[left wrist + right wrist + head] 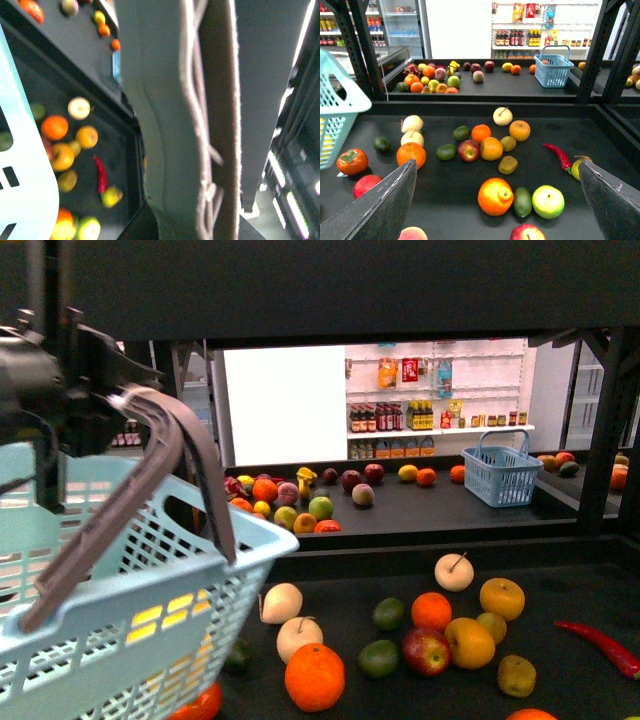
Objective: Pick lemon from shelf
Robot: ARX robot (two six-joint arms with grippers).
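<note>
The shelf's black lower deck [445,200] carries scattered fruit. A bright yellow rounded fruit, which I take for the lemon [576,168], lies beside a red chili [558,155]; in the left wrist view the lemon [111,196] is beside the same chili. My right gripper [497,169] hovers open above the deck, over an orange-yellow apple [495,196]. The lemon sits right at one of its fingers [615,200], which partly hides it. At the upper left, my left gripper [95,390] is shut on the brown handle [150,470] of a light-blue basket [150,630].
Oranges [411,153], apples, limes, a green apple [548,201] and a persimmon [352,161] crowd the deck. The far deck [420,510] holds more fruit, a small yellow one [407,472] and a blue basket [502,473]. Black uprights [600,430] frame the sides.
</note>
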